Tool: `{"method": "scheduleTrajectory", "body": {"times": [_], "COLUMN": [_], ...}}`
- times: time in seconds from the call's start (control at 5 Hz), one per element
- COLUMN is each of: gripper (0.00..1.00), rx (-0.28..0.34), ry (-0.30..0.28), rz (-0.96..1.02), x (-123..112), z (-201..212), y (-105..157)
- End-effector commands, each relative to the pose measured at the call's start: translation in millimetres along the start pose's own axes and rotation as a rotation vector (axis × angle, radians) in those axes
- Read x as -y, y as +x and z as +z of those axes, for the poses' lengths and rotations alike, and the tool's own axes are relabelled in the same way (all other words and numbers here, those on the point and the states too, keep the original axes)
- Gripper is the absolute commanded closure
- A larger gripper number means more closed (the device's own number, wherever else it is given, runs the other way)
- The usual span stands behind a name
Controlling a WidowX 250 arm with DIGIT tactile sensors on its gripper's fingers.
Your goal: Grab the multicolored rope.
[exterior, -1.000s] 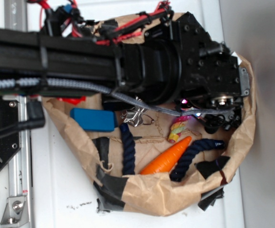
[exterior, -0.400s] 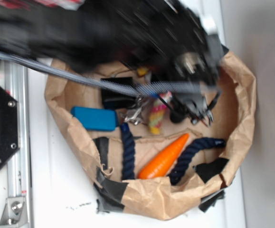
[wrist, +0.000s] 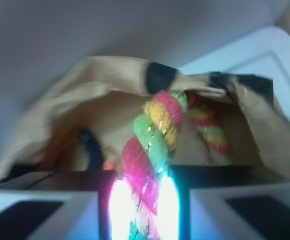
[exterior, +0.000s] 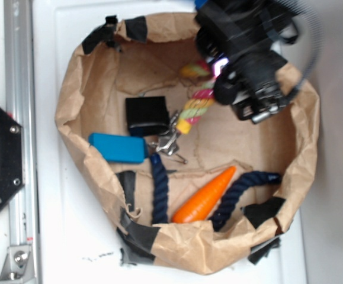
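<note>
Rope: the thick twisted pink, yellow and green cotton rope (exterior: 196, 102) hangs over the middle-top part of the crumpled brown paper bag (exterior: 70, 112). One end sits up in the black robot gripper (exterior: 218, 70); the other end reaches down near the small black box (exterior: 148, 115).

Gripper: in the wrist view the multicolored rope (wrist: 152, 155) sits between the two fingers (wrist: 44, 212), which are pressed onto it from both sides. The gripper (wrist: 140, 205) pinches the rope.

Hard to see: the top end of the rope is hidden behind the dark arm in the outside view. The wrist view is blurry, and a bright glow covers the spot where the rope meets the fingers. The arm is cut off at the top edge of the picture.

Changed: a second ago the arm lay across the whole top of the bag and the rope was low, just above the orange carrot (exterior: 205, 196). Now the arm is at the top right of the bag, and the rope is higher up.

Other things in the bag: the blue block (exterior: 118, 147) is just below the black box. The silver metal clip (exterior: 169, 141) is beside it. The dark navy blue rope (exterior: 159, 188) and the carrot lie near the bottom of the bag.
</note>
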State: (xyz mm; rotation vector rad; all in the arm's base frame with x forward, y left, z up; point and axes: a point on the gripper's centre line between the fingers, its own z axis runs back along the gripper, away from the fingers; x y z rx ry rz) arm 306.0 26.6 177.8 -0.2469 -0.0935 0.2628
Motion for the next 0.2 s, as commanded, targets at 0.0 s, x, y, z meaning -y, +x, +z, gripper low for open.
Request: {"method": "scheduleTrajectory", "body": {"times": [0.0], "gripper": [1.00], "rx": [-0.025], "ry": [0.126], "rz": [-0.109], "x": [7.5], "z": [-16.7], "y": [2.1]}}
